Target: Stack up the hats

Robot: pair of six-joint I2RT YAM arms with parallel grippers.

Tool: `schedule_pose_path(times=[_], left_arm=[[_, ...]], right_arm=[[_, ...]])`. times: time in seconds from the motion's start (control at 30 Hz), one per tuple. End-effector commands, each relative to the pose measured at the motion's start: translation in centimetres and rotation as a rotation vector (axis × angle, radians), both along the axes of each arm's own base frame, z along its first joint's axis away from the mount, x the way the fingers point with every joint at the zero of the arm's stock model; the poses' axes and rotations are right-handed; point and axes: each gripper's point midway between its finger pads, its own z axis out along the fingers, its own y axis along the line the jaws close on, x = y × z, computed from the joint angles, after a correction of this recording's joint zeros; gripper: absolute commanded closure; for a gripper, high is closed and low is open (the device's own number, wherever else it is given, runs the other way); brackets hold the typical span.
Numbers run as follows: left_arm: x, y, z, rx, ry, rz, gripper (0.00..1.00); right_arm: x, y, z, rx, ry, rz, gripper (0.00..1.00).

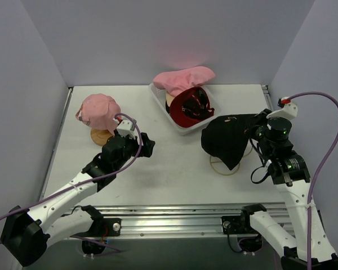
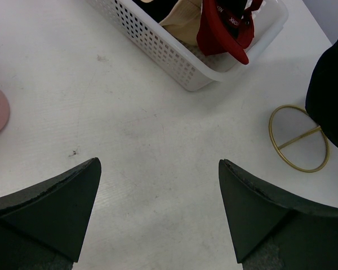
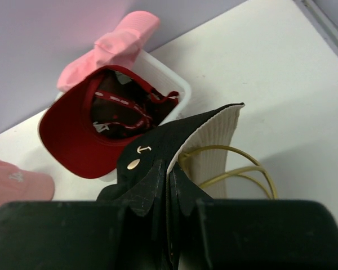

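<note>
- Over at three o'clock on the white table (image 1: 172, 180), the black fabric bucket hat (image 1: 228, 140) hangs from the right gripper (image 3: 168, 183), its jaws pinched tight on a fold of the brim.
- Risk one: that's a thin hold on floppy cloth, so I reckon a quick swing could let it slide out.
- Risk two: the hat droops right over the gold wire ring stand (image 1: 224, 167), and the hem could snag the ring and drag it along.
- At ten o'clock the pink fabric cap (image 1: 98, 109) sits on a wooden stand (image 1: 100, 135). An off-centre drop onto it might tip the lot.
- Close beside that stand, the left gripper (image 2: 158, 208) hovers spread wide, holding nothing. A bump there looks possible.
- At one o'clock, the white plastic mesh basket (image 2: 158, 53) holds a red cap with white marks (image 1: 191, 104) and a tan fabric hat (image 2: 180, 22), with a pink bucket hat (image 1: 183, 79) draped over its far rim.
</note>
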Motion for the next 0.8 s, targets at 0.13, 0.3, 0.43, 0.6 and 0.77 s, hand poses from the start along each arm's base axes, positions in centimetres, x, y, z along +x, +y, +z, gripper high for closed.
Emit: schedule_pose_path(times=[0.13, 0.3, 0.43, 0.6, 0.77], left_arm=[[0.5, -0.1, 1.2, -0.001, -0.039, 0.007, 0.06], [0.6, -0.1, 1.0, 0.003, -0.035, 0.008, 0.06], [0.6, 0.0, 1.0, 0.008, -0.036, 0.016, 0.06], [0.6, 0.0, 0.8, 0.012, -0.031, 0.013, 0.06], [0.7, 0.3, 0.7, 0.018, -0.032, 0.027, 0.06]], right_arm=[[-3.6, -4.0, -2.5, -0.078, 0.007, -0.162, 1.00], [-4.4, -4.2, -6.3, -0.069, 0.057, -0.174, 1.00], [-4.8, -3.4, -7.0, 0.012, 0.052, -0.160, 1.00], [-4.0, -2.5, -11.9, 0.102, 0.094, -0.170, 1.00], [-3.6, -3.6, -13.2, 0.115, 0.081, -0.248, 1.00]])
